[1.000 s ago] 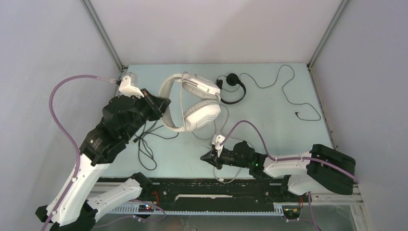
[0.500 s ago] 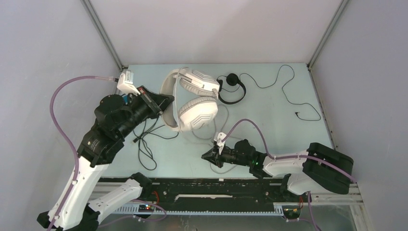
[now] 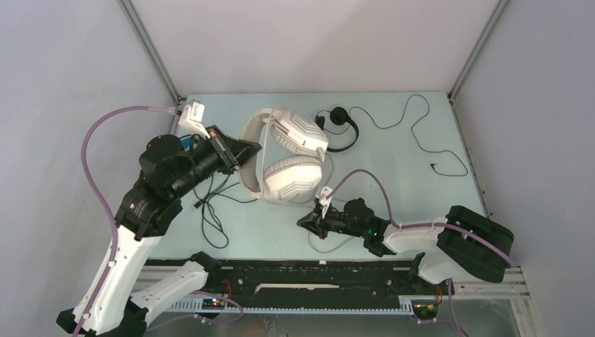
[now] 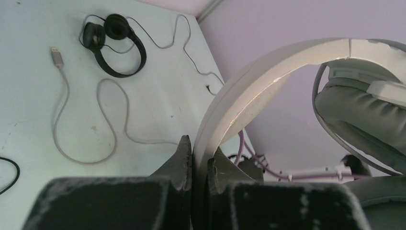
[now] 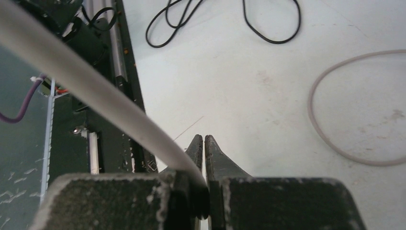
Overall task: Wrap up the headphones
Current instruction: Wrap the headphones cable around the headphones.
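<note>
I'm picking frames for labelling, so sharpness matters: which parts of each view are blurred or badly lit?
Left wrist view: the left pincer and the band of the white headset it clamps are soft, the small black headset beyond sharp. Right wrist view: the grey cable near the lens is blurred, the right pincer grainy, the table crisp. Top view: even light, faint shadows, no glare.

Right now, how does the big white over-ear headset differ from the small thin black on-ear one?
The white over-ear headset is bulky, thick-cupped; the black on-ear headset is slim, small-padded. The left gripper clamps the white one's headband; the black one lies ungripped. Both are wired.
</note>
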Controlling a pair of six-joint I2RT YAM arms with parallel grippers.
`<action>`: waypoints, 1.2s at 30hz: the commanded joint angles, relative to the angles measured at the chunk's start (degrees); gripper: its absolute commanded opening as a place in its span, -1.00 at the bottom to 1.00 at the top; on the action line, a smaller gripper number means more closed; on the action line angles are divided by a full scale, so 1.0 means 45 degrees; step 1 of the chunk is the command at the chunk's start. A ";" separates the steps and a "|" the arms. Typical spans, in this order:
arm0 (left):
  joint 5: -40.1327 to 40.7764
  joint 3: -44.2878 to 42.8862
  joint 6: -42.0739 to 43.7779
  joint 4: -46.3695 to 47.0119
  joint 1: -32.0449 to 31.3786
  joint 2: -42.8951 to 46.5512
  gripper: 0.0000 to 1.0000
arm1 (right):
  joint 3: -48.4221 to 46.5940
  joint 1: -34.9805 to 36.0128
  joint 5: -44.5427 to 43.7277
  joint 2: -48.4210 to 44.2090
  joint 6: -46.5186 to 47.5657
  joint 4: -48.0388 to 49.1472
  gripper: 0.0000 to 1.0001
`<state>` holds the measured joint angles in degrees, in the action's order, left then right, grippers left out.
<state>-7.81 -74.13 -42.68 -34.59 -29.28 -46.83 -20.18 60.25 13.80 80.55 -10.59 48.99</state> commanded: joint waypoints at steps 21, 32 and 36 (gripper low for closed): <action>-0.4619 0.0299 0.6387 -0.2566 0.0102 -0.0484 -1.00 | -0.1658 -0.4340 0.1486 -0.3510 -0.0766 -0.5685 -1.00; -0.1734 0.2012 1.0660 -0.2823 -0.0800 0.0121 -1.00 | -0.3339 -0.4346 0.4977 -0.5287 -0.1548 -0.9085 -1.00; -0.1127 0.2771 1.2658 -0.2534 -0.1669 0.0461 -1.00 | -0.4224 -0.4274 0.7113 -0.5199 -0.2202 -1.0298 -1.00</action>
<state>-15.00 -64.27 3.09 -47.68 -33.58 -47.40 -33.91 41.39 35.94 57.93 -16.56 8.93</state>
